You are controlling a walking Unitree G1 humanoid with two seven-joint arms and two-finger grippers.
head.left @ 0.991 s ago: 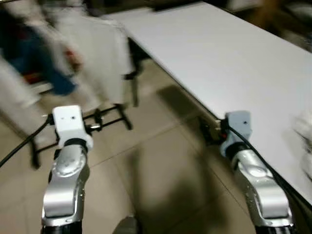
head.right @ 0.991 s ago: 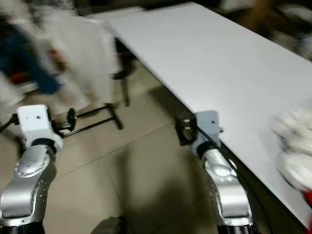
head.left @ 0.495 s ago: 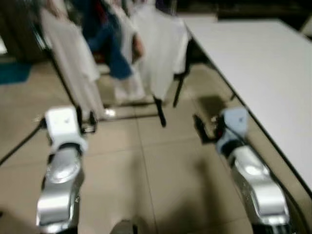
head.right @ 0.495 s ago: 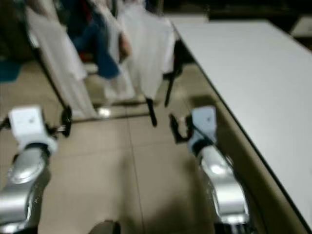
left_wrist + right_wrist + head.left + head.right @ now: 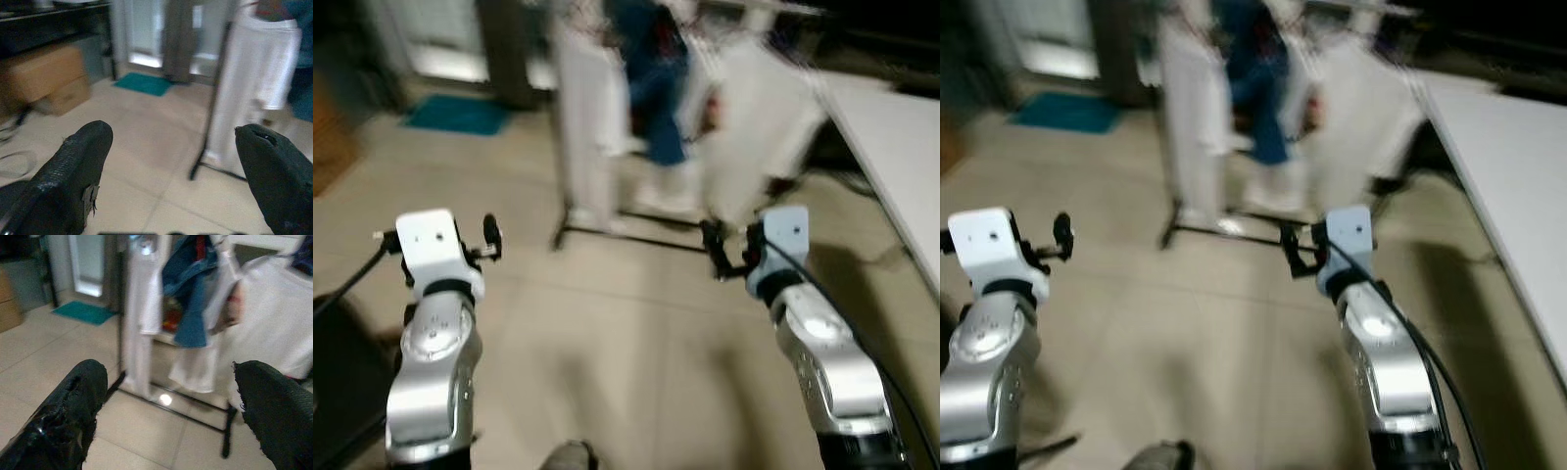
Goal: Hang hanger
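A clothes rack (image 5: 636, 238) stands on the tiled floor ahead of me, blurred. On it hang a long white garment (image 5: 587, 108), blue jeans (image 5: 651, 88) and a white shirt (image 5: 759, 117). I cannot make out a separate hanger. My left gripper (image 5: 176, 132) is held out high over the floor, open, with nothing between its fingers (image 5: 78, 161). My right gripper (image 5: 171, 372) is open too and holds nothing. It points at the rack's foot bar (image 5: 190, 406) from a short way off.
A white table (image 5: 901, 147) runs along the right edge. A teal mat (image 5: 455, 115) lies by a doorway at the far left. Cardboard boxes (image 5: 44, 73) sit under a dark shelf to the left. Tiled floor lies between me and the rack.
The camera has swung left: the table slid out to the right and the clothes rack came to the middle. Both arms keep the same pose, grippers still open.
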